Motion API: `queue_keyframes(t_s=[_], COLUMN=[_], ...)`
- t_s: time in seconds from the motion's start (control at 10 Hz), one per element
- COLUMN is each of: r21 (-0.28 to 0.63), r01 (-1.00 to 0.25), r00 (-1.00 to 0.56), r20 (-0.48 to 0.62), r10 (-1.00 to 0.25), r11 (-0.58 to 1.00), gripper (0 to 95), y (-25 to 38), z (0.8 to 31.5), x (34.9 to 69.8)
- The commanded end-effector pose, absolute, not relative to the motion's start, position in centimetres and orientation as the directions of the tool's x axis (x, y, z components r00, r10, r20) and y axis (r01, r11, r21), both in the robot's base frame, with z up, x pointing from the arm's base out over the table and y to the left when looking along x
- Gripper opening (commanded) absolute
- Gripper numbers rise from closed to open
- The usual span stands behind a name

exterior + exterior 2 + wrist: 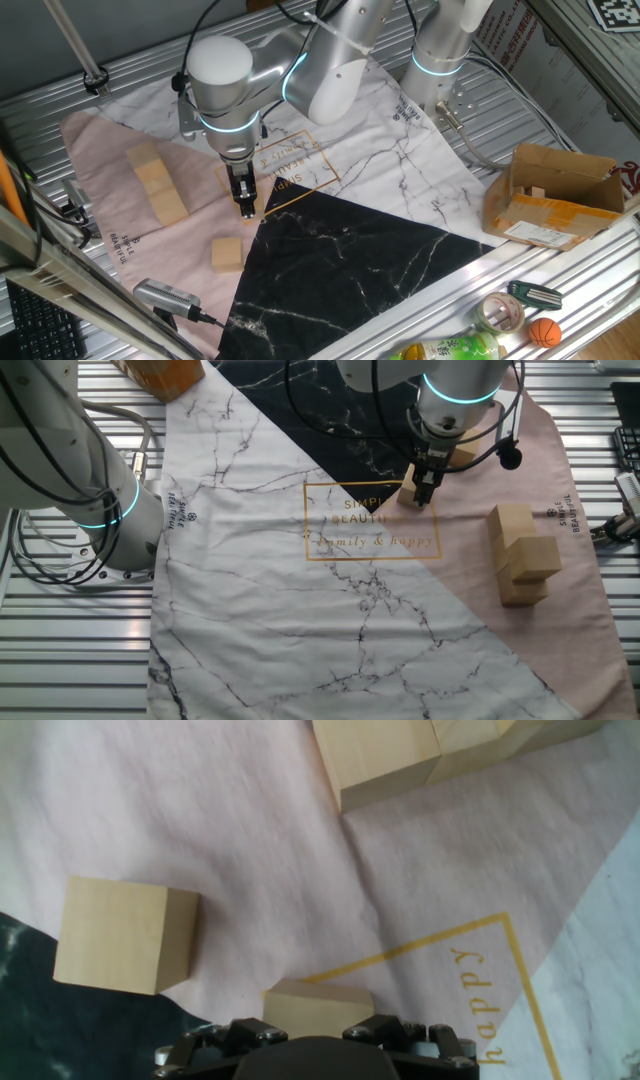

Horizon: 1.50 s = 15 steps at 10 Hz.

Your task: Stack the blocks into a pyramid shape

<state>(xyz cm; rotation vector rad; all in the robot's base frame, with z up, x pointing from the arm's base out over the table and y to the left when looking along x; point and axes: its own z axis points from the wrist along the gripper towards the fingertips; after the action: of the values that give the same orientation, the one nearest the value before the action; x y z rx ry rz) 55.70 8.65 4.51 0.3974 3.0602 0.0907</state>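
Observation:
My gripper (245,207) (424,497) is down at the cloth with one light wooden block (318,1008) (409,493) between its jaws. The hand view shows the fingers, but whether they press on the block does not show. A second loose block (125,935) (227,254) (461,457) lies apart on the pink cloth. A tight group of blocks (158,185) (522,555) (385,760) stands further off on the pink part, packed in a short row.
A marbled cloth (300,610) in white, pink and black covers the table. An open cardboard box (555,195) sits at one side. A second arm's base (95,490) stands off the cloth. A grey cabled device (165,297), a tape roll (503,312) and a small ball (544,331) lie near the edge.

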Motion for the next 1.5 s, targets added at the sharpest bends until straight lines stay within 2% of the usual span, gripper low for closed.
queue_keyframes(t_s=[0.1,1.5], r21=[0.064,0.062], r01=[0.254,0.254], r00=[-0.965,-0.965], r20=[-0.049,-0.055], r10=[0.257,0.257], r11=[0.965,0.965], gripper=[76.0,76.0], y=[8.63,8.72], z=[4.31,3.38], x=[55.68,55.57])
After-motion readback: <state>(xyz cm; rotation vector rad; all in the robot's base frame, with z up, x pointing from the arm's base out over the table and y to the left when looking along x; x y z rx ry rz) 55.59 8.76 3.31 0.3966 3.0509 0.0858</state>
